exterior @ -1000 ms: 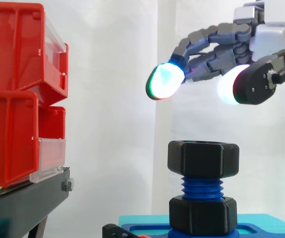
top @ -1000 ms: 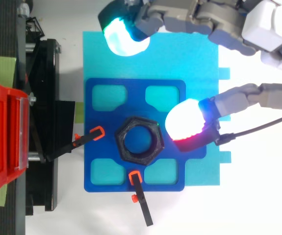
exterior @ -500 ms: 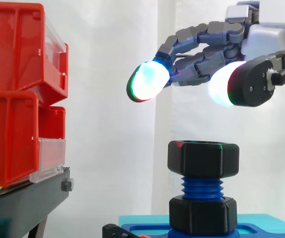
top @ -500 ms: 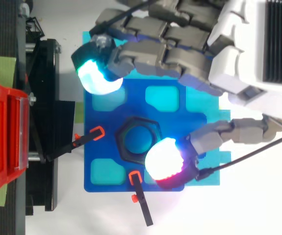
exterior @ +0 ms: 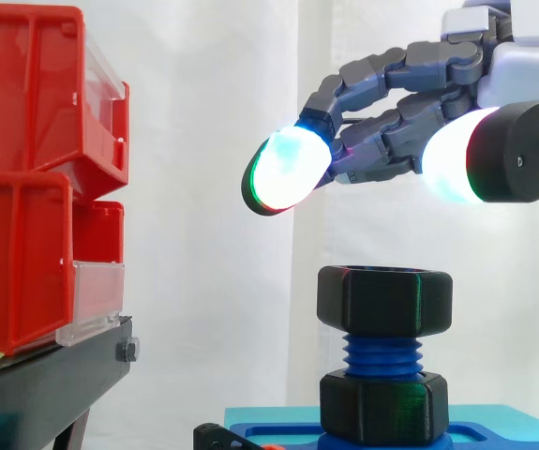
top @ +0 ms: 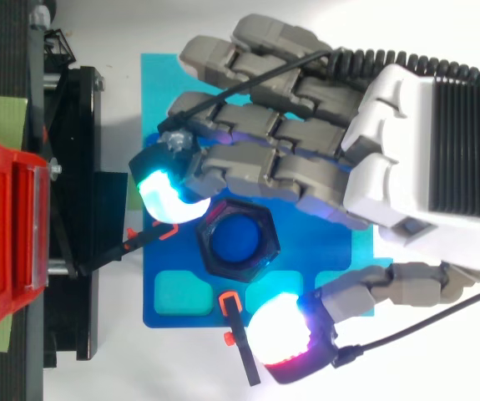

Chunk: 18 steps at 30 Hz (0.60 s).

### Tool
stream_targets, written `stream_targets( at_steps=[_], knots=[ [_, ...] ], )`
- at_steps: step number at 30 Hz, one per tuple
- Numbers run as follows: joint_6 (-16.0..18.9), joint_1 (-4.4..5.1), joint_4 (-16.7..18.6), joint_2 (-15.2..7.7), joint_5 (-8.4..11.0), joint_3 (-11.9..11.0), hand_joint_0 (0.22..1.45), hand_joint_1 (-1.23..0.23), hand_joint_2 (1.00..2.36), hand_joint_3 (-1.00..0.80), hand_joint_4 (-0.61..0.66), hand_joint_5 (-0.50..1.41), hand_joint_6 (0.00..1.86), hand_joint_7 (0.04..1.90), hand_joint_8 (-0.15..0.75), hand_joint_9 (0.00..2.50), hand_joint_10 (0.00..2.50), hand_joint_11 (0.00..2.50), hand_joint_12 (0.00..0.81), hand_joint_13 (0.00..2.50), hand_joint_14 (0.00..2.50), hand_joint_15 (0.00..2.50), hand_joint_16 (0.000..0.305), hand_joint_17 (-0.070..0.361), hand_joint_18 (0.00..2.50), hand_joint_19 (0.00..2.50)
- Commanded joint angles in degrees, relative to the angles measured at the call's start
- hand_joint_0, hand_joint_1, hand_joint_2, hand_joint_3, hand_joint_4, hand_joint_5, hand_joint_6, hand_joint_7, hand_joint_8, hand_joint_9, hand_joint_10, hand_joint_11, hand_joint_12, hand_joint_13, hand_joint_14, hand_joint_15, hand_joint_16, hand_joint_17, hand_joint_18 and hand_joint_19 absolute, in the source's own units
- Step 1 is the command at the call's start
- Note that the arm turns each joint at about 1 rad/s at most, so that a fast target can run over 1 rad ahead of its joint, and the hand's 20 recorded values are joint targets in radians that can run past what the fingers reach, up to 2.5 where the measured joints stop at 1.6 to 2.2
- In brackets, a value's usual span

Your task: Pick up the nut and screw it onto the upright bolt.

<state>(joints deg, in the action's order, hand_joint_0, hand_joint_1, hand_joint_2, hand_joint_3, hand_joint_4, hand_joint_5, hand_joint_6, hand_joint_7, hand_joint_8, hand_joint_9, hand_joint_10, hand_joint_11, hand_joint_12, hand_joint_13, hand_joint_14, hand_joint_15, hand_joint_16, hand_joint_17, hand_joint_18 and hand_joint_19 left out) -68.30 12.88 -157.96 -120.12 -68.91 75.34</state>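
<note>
A black hex nut point(exterior: 384, 299) sits on top of the upright blue bolt point(exterior: 382, 356), with a second black nut point(exterior: 382, 406) lower on the thread. From above, the top nut point(top: 238, 241) rings the bolt's blue end. My hand point(top: 323, 159) hovers above the nut, clear of it, fingers loosely extended and spread. Its fingertips point(exterior: 285, 173) glow white-green to the upper left of the nut, and the thumb pad point(exterior: 455, 167) glows to the upper right. Nothing is held between them.
The bolt stands on a dark blue fixture point(top: 160, 305) over a cyan plate point(top: 152, 75), held by black clamps with orange tips point(top: 231, 305). Red bins point(exterior: 25, 169) on a black stand point(exterior: 44, 380) sit to the left.
The hand has shifted over the nut in the top view, the thumb pad moving down past the fixture's lower edge. From the side its height is about the same.
</note>
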Motion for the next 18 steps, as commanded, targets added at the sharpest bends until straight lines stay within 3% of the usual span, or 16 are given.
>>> stream_targets(
  at_steps=[1,7,12,18],
  knots=[
    [-0.08,0.57,0.20,-0.38,0.35,0.07,0.33,-0.85,1.00,-0.50,0.17,-0.25,0.50,0.73,0.281,0.40,0.00,0.00,0.414,0.13,0.00,0.00,0.058,0.131,0.00,0.02],
    [0.10,1.18,1.60,-2.40,1.32,0.07,0.34,-0.85,1.00,-0.50,0.16,-0.25,0.50,0.73,0.276,0.40,0.00,0.00,0.408,0.12,0.00,0.00,0.056,0.127,0.00,0.02],
    [0.36,1.45,1.96,-2.57,1.85,0.07,0.35,-0.85,1.00,-0.50,0.16,-0.25,0.50,0.73,0.277,0.41,0.00,0.00,0.406,0.12,0.00,0.00,0.056,0.126,0.00,0.02],
    [0.71,1.89,-1.30,-2.57,2.81,0.07,0.35,-0.86,1.00,-0.50,0.17,-0.24,0.50,0.73,0.284,0.45,0.00,0.00,0.405,0.16,0.00,0.00,0.056,0.125,0.00,0.00]
  ],
)
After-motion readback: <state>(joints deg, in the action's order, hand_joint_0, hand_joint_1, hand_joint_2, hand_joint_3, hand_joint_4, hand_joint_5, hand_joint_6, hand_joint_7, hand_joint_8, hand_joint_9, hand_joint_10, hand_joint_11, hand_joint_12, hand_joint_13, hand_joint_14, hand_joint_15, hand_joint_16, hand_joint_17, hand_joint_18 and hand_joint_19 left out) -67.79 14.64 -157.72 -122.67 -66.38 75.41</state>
